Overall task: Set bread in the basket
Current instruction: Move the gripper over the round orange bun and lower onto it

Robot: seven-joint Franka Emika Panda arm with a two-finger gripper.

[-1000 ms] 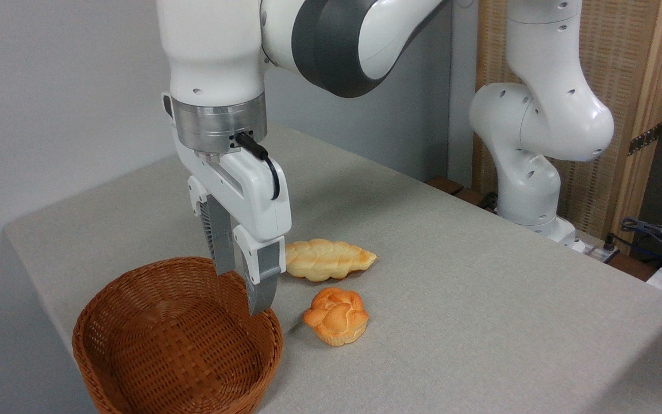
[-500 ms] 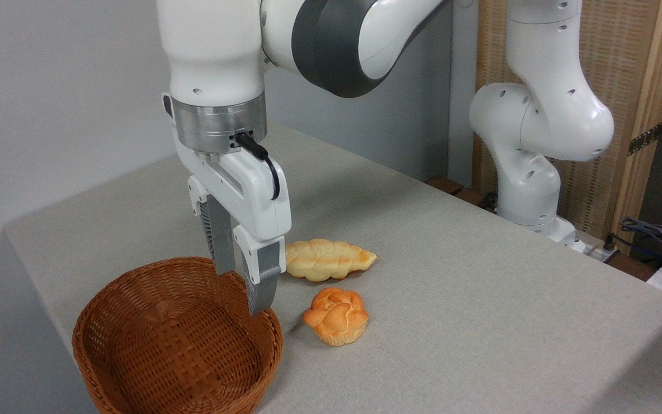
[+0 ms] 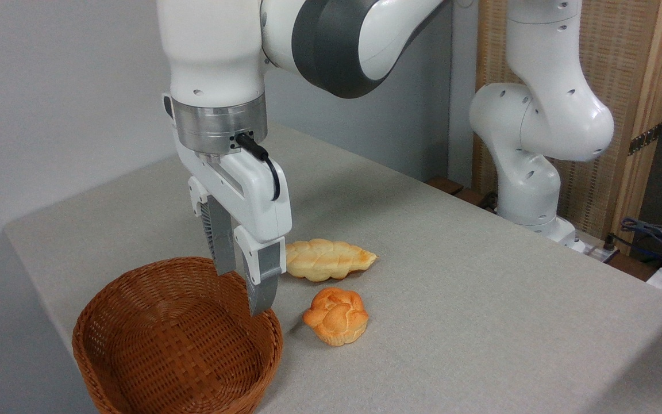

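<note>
Bread, a round orange-golden knotted bun (image 3: pixel 336 316) with no clear long axis, sits knotted-top-up right of the brown wicker basket (image 3: pixel 135 368), the parted, empty gripper (image 3: pixel 243 293) alongside.

white arm (image 3: pixel 538 115), dark grey joint band, silver wrist ring, black cable, grey fingers (image 3: pixel 224 241).

No readable text, labels or brands, perhaps too small on the arm
</note>
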